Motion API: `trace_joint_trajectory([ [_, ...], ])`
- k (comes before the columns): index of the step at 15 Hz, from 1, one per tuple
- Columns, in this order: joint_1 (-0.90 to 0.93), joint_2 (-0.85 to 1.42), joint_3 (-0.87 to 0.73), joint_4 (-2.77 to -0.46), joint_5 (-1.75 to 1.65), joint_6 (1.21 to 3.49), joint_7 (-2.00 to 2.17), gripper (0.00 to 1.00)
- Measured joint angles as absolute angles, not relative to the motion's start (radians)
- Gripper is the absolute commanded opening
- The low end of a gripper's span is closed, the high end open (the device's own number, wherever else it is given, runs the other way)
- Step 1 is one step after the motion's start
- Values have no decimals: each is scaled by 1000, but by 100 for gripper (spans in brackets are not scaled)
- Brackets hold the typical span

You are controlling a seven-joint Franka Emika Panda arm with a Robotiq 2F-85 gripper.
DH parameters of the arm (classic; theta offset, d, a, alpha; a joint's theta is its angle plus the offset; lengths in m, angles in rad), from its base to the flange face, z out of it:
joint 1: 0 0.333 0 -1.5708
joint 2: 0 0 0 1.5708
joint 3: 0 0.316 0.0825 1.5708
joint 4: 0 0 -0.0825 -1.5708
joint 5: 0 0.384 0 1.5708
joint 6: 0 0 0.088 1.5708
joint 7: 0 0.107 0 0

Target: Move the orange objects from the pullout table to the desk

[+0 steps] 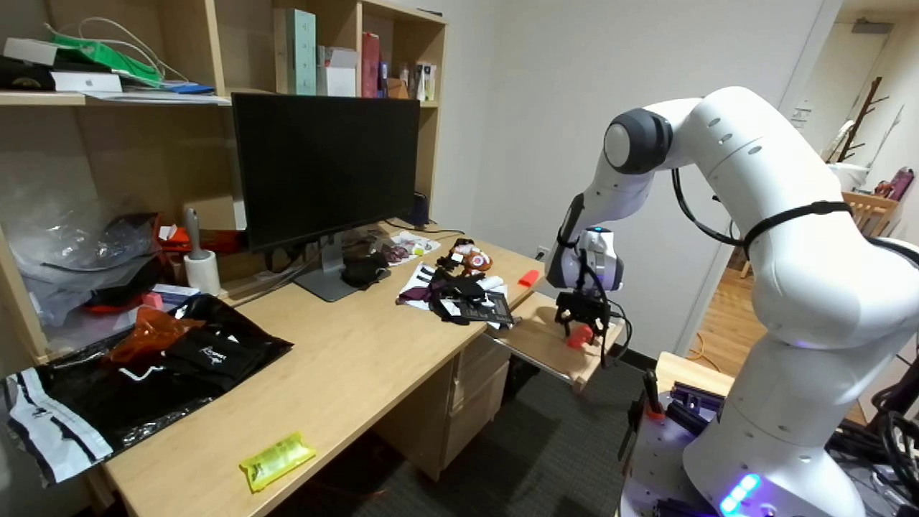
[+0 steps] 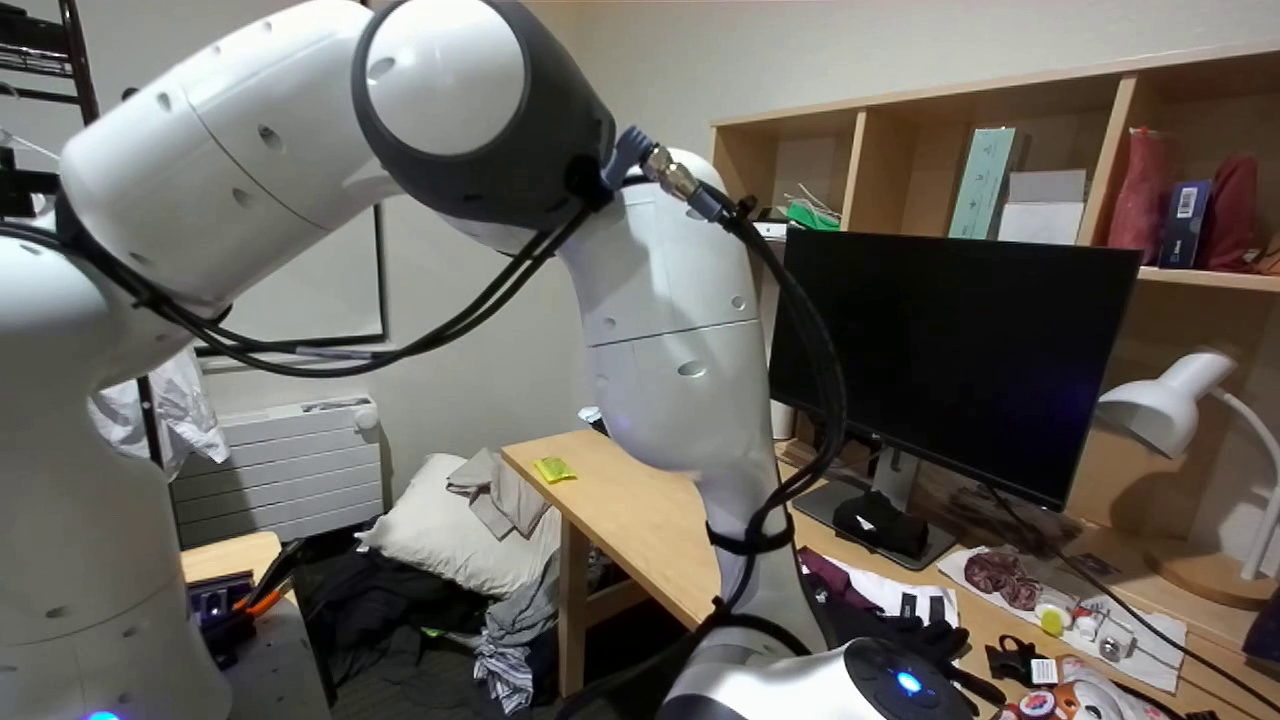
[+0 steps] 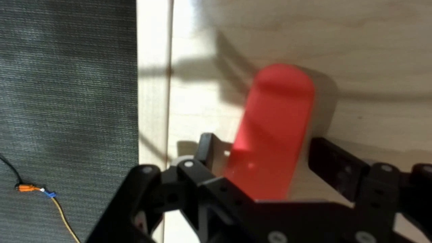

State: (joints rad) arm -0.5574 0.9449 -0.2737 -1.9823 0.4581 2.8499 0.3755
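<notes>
I observe the gripper [image 3: 266,162] unclenched, fingers [image 3: 332,167] parted wider than the orange piece [image 3: 275,135] between them; contact cannot be confirmed. That piece lies on the pullout table [image 1: 535,324]; farther off, another orange piece [image 1: 529,278] rests on the desk [image 1: 344,345].

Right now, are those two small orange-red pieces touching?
Apart: in an exterior view, one piece lies on the desk, the other piece on the pullout table, with a clear gap between.

Orange-red amid pale wood tones
We see orange-red pieces [image 3: 273,128], a pale pullout table [image 3: 381,40] with wavy grain, a light-tan desk [image 1: 344,352], a black gripper [image 3: 265,158], a white-and-grey arm [image 1: 804,273], a yellow-green packet [image 1: 278,461] and a finely ribbed dark carpet [image 3: 67,101].
</notes>
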Motion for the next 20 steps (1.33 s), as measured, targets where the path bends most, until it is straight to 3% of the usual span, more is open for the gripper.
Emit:
trace_joint_trajectory([
  [5, -561, 941, -275, -1984, 458, 2853, 375, 9],
  [9, -560, 932, -277, -1984, 458, 2853, 374, 4],
  [10, -558, 925, -280, -1983, 457, 2853, 373, 8],
  [20, -527, 712, -353, -1955, 377, 2730, 355, 8],
])
